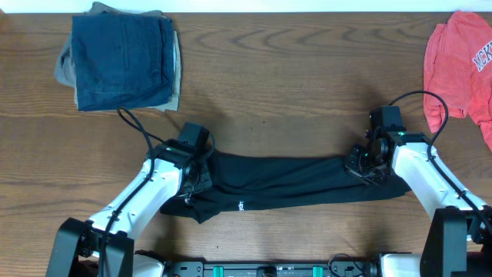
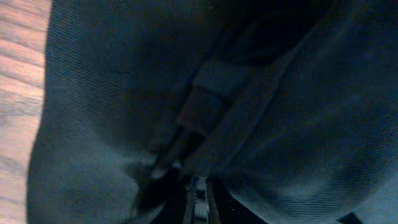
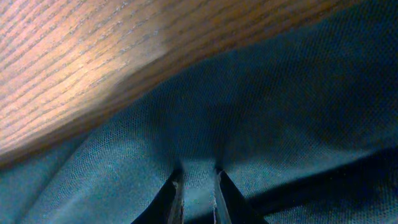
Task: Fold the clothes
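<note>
Now left tool (image 1: 191, 187) and right tool (image 1: 361, 166) clamped on opposite ends of black garment (image 1: 284, 181)

Bare tabletop (image 1: 307, 69) lies open across the upper middle. A denim pile (image 1: 119, 61) blocks the upper left and a red shirt (image 1: 461, 65) the upper right. The black garment (image 1: 284, 181), left arm (image 1: 146, 192) and right arm (image 1: 430, 173) fill the lower band.

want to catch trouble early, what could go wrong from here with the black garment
The right gripper pinches only a thin ridge of the black garment; it may slip out under pull.
The left gripper is buried in bunched layers, so the fold may come out uneven.
</note>
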`<state>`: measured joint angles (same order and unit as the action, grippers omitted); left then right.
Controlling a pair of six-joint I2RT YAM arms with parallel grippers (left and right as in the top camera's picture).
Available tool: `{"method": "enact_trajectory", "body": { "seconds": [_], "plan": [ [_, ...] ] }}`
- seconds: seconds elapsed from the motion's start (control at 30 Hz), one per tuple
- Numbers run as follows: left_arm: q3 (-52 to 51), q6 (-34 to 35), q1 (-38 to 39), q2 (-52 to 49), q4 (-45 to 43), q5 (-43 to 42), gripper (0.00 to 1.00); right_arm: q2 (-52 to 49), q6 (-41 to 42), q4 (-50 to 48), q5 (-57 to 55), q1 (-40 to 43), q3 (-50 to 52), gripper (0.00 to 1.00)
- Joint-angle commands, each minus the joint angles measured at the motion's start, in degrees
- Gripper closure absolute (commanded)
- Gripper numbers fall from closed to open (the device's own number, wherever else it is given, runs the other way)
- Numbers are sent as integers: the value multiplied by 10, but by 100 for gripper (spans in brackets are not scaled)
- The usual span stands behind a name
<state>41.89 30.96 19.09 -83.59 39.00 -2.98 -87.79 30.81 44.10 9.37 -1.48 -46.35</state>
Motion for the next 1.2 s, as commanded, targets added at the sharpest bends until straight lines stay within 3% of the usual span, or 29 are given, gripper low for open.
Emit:
{"method": "enact_trajectory", "body": {
  "seconds": [0.0, 0.27, 0.4, 0.57, 0.8, 1.17],
  "plan": [
    [23, -29, -16, -5, 25, 9, 91, 5, -5, 5, -3, -4, 2, 84],
    [90, -29, -30, 25, 112, 6, 94, 5, -26, 4, -3, -4, 2, 85],
    [97, -28, -30, 59, 114, -25, 94, 5, -26, -3, 13, -4, 2, 85],
    [97, -29, -23, 76, 57, -114, 94, 5, -26, -32, 57, -9, 2, 84],
    [96, -26, 22, 6, -51, -265, 94, 5, -26, -71, 121, -50, 2, 86],
    [96, 23, 169, -101, -202, -294, 94, 5, -13, -72, 117, -103, 2, 87]
  ]
}}
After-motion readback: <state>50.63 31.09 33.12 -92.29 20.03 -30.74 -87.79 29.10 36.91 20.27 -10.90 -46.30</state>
